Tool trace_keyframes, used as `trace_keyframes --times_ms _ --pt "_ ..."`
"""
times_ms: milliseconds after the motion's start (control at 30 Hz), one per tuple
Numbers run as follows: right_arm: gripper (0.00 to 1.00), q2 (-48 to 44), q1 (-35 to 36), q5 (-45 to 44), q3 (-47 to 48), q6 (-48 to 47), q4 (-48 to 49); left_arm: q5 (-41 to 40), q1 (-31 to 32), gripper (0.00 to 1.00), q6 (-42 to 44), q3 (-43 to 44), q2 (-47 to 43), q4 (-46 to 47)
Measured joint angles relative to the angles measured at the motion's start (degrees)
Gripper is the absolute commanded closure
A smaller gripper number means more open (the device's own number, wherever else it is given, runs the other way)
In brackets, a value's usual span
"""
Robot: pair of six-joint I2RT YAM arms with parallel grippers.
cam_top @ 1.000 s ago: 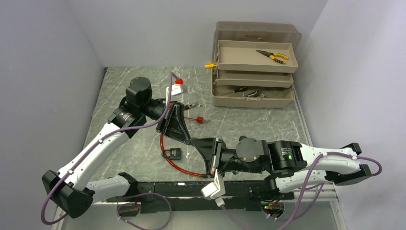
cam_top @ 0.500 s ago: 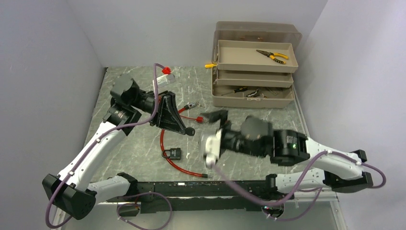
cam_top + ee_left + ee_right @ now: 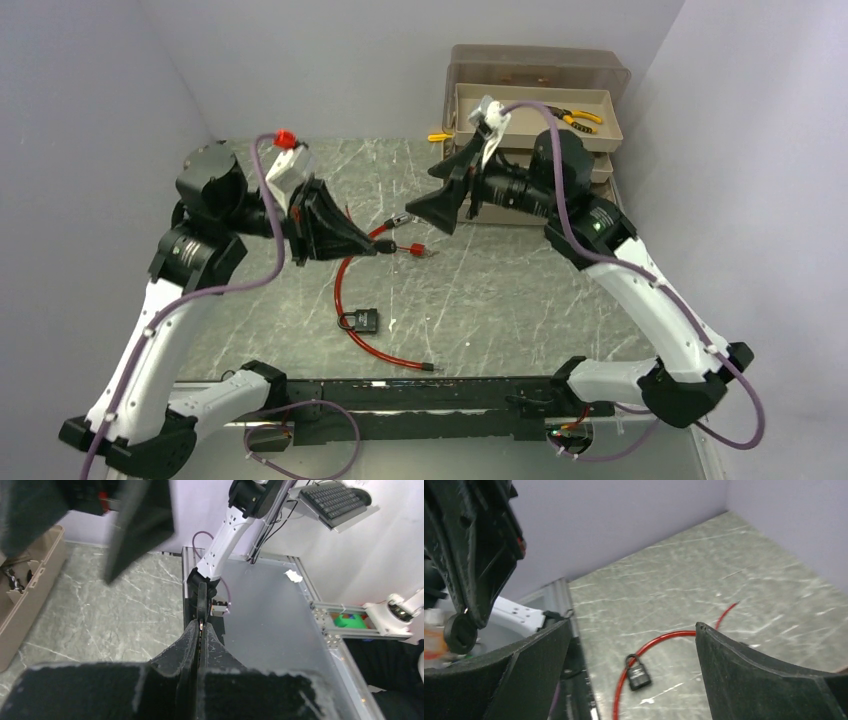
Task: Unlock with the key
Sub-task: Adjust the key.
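Padlock (image 3: 362, 320) lies flat on the marble table (image 3: 500, 290), its shackle against the red cable (image 3: 340, 290). It sits well apart from your left gripper (image 3: 380, 250), nearer the arm bases. That gripper is clamped tight on the black-headed key (image 3: 201, 596). Your right gripper (image 3: 420, 193) hangs spread wide, holding nothing.

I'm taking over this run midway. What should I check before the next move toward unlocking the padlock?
1. Key gripped: ok. The left gripper is shut on the key.
2. Right gripper free: ok. It is open, empty and raised.
3. Padlock steadied: not ok. It lies on the table with no gripper touching it.
4. Keyhole direction: cannot tell.
5. Red cable through the shackle: cannot tell; it passes right at the shackle.
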State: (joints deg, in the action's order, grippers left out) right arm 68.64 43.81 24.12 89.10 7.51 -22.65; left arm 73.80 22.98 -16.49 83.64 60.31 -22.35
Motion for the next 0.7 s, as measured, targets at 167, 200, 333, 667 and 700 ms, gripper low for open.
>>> trace_keyframes --times_ms 167,200,333,667,700 --pt "0.07 2.54 -10.84 18.21 -2.78 10.75 5.60 -2.12 0.66 1.00 8.13 -4.72 -5.33 -8.41" --pt "0.08 2.54 -11.30 21.14 -3.15 12.28 7.21 -2.49 0.70 1.00 9.11 -4.79 -5.38 -9.66" --pt "0.09 0.39 -11.08 28.48 -5.99 16.15 14.25 -5.11 0.72 1.00 10.64 -7.04 -5.73 -10.49" --pt "0.40 -1.40 -6.12 28.33 -9.33 13.64 13.88 -11.28 0.72 1.00 1.14 -14.53 -7.65 -1.81" --pt "0.40 -0.96 -5.25 28.09 -9.33 13.11 13.14 -11.34 0.72 1.00 0.17 -14.56 -7.65 -0.68"
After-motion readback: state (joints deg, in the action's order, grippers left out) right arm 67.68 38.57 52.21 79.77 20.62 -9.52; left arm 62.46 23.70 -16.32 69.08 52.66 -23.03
